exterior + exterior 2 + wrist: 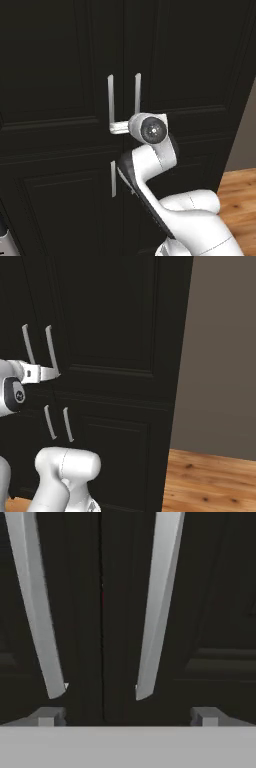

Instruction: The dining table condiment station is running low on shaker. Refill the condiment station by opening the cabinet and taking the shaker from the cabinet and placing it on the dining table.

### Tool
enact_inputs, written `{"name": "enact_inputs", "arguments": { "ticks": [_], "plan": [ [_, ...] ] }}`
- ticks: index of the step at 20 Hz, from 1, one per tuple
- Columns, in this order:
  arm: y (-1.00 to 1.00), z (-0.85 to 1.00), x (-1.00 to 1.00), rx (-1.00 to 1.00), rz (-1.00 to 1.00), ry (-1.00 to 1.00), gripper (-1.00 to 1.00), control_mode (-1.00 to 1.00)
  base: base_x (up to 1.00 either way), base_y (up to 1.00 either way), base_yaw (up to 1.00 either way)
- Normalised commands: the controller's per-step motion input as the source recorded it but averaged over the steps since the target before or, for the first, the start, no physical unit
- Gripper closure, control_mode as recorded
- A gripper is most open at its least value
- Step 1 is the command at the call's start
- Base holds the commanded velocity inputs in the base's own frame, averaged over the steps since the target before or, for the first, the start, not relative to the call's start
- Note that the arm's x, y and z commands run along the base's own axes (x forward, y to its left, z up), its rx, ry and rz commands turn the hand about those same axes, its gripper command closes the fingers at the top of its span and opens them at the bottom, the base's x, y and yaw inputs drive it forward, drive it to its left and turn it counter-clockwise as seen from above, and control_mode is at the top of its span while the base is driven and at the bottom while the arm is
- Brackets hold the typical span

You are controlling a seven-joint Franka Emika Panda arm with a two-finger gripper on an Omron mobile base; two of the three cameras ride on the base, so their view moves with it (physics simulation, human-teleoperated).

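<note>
Left base view had the tall black cabinet with recessed-panel double doors standing directly ahead, both upper doors shut, the seam between them running straight down. Two slim vertical silver bar handles stood on either side of that seam, and a shorter silver bar showed on the lower door below. The white arm with dark joints rose from the lower right, its wrist level with the bottoms of the upper handles and close up against the doors. From the right base view the two-finger gripper reached out flat toward the cabinet, its pale tip just at the foot of the nearer handle; whether it touched the bar I could not tell. In the hand view the gripper was spread wide, its two small grey fingertips well apart at the bottom, clasping nothing, with the door seam centred between them and the lower ends of both handles hanging just above. A strip of warm wooden floor and a plain grey-brown wall lay to the cabinet's right.
</note>
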Motion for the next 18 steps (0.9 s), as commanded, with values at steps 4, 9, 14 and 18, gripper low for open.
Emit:
{"name": "enact_inputs", "arguments": {
  "ticks": [4,9,14,18],
  "plan": [
    [0.00,0.26,0.00,-0.15,0.00,-0.29,-1.00,-1.00,0.00,0.00,0.00],
    [0.00,0.18,0.01,-0.08,0.00,-0.29,-1.00,-1.00,0.00,0.00,0.00],
    [0.00,0.07,0.04,-0.04,0.00,-0.39,-1.00,-1.00,0.00,0.00,0.00],
    [-0.04,0.10,0.00,-0.01,0.00,-0.39,-1.00,-1.00,0.00,0.00,0.00]
  ]
}}
